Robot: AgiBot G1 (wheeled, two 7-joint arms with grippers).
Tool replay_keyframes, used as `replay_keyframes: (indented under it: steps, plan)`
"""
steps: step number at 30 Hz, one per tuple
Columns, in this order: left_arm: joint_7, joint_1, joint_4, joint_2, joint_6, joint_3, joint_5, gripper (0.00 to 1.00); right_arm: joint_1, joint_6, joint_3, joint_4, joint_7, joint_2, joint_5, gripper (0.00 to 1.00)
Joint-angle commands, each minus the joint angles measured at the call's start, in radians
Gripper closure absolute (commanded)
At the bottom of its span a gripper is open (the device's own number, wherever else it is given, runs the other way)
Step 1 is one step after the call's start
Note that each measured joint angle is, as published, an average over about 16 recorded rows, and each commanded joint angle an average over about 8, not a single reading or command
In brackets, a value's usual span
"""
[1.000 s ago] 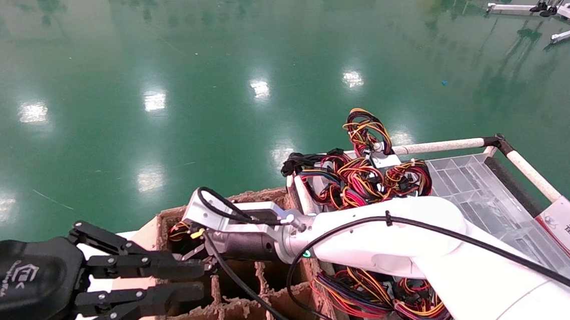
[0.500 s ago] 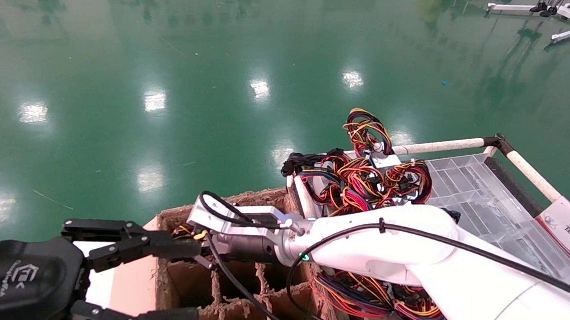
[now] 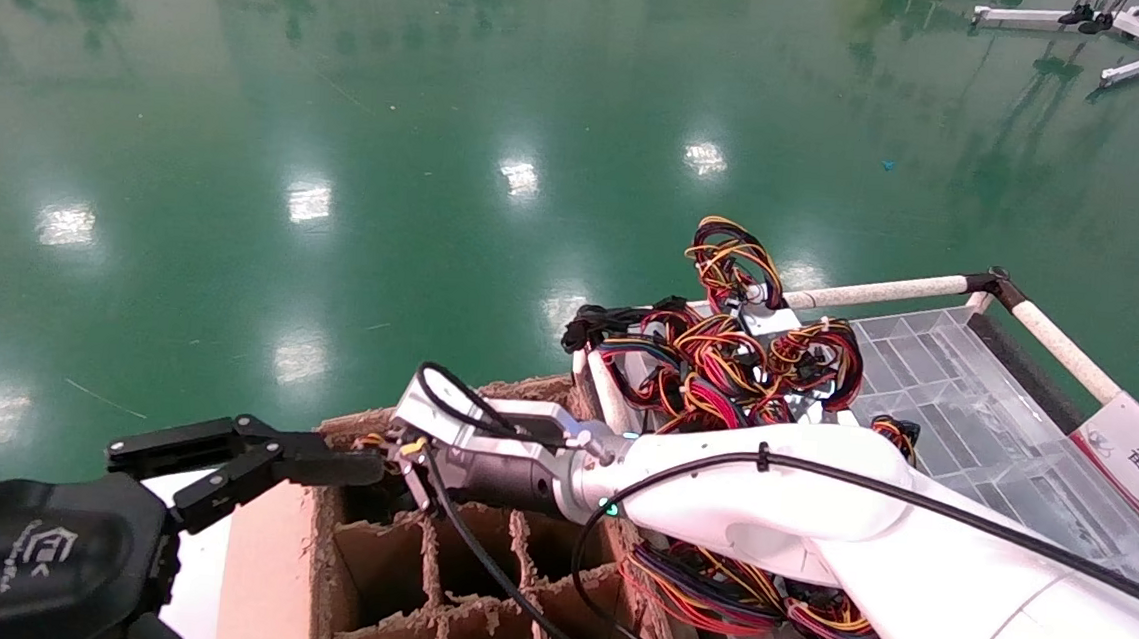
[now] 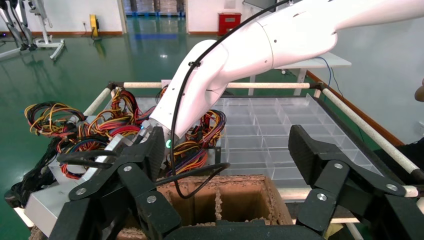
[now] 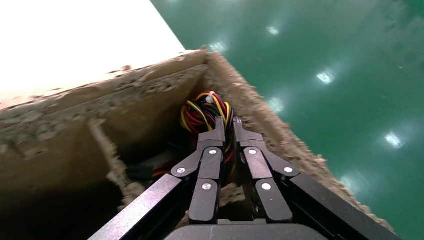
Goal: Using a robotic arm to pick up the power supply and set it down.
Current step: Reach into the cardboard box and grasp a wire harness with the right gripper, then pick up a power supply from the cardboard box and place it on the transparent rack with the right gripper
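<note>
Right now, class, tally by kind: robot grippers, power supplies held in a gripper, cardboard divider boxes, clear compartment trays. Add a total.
Grippers: 2 (left gripper, right gripper)
Power supply held: 1
Cardboard divider box: 1
Clear compartment tray: 1
Total: 5

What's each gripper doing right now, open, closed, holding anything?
Left gripper: open, holding nothing, beside the cardboard divider box.
Right gripper: closed on the power supply's wire bundle inside a box compartment.
</note>
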State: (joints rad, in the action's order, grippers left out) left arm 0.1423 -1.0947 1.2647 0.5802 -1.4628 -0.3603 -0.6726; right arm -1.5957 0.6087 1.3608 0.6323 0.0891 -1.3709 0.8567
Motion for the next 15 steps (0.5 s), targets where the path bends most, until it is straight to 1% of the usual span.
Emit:
replay_keyframes:
  steps: [1,7,11,15]
  plan:
    - [0.000,0.000,0.000,0.000,0.000,0.000,0.000,0.00,0.000,-0.020,0.005,0.003,0.001,0.000,-0.013,1.00]
    - [0.000,0.000,0.000,0.000,0.000,0.000,0.000,0.00,-0.001,-0.013,0.006,0.002,-0.006,0.005,-0.067,1.00]
    - [0.000,0.000,0.000,0.000,0.000,0.000,0.000,0.00,-0.006,0.020,-0.001,-0.011,-0.004,0.009,-0.106,1.00]
    - [0.000,0.000,0.000,0.000,0.000,0.000,0.000,0.00,-0.019,0.069,-0.015,-0.034,0.007,0.015,-0.144,1.00]
